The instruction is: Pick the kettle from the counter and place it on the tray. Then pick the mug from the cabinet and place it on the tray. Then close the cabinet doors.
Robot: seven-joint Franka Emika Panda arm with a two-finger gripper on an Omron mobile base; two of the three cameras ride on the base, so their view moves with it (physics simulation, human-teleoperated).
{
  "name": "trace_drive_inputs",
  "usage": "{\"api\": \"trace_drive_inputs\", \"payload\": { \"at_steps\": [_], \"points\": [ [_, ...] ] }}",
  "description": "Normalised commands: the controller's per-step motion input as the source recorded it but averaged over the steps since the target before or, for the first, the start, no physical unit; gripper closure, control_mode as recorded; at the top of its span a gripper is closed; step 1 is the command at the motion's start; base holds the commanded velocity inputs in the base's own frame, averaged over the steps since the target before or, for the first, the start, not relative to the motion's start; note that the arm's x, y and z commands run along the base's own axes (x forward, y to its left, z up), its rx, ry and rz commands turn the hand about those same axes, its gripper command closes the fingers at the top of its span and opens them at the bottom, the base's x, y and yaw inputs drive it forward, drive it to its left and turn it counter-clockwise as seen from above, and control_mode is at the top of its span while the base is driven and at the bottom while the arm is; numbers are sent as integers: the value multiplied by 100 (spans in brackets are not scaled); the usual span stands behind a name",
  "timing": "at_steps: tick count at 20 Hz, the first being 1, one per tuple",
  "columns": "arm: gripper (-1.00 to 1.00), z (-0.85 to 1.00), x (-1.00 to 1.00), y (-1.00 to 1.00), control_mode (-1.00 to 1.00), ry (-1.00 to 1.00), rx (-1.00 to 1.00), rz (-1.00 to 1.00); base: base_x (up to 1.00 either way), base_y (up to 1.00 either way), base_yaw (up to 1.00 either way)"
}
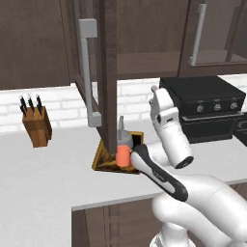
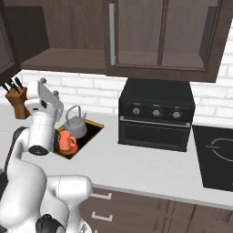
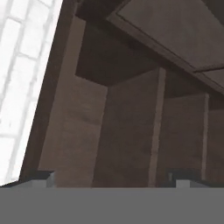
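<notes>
A: Where are the task's things found?

B: The kettle (image 2: pixel 75 122) and mug (image 2: pixel 67 140) are seen set on the tray (image 2: pixel 94 128), near the counter's (image 2: pixel 136 164) back edge. Only the cabinet doors (image 1: pixel 89 72) are left.

A: And the gripper (image 2: pixel 43 86)?

B: It is raised, spread, nothing held. The open door's edge should be pushed steadily; room above the tray is tight.

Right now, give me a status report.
Pincer open, empty, facing the cabinet. Kettle and mug on the tray. Cabinet door open, hanging over tray.
</notes>
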Motion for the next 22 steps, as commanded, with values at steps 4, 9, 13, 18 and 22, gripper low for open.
{"api": "trace_drive_inputs", "payload": {
  "at_steps": [4,9,13,18,22],
  "points": [
    [-100,0,-11,34,-100,-35,-2,-30,0,0,0],
    [-100,4,-45,52,-100,-29,-4,-33,0,0,0],
    [-100,-19,-8,50,-100,-10,-9,-23,0,0,0],
    [-100,-24,1,41,-100,-5,-8,-12,0,0,0],
    [-100,-13,0,18,-100,-12,0,-12,0,0,0]
  ]
}}
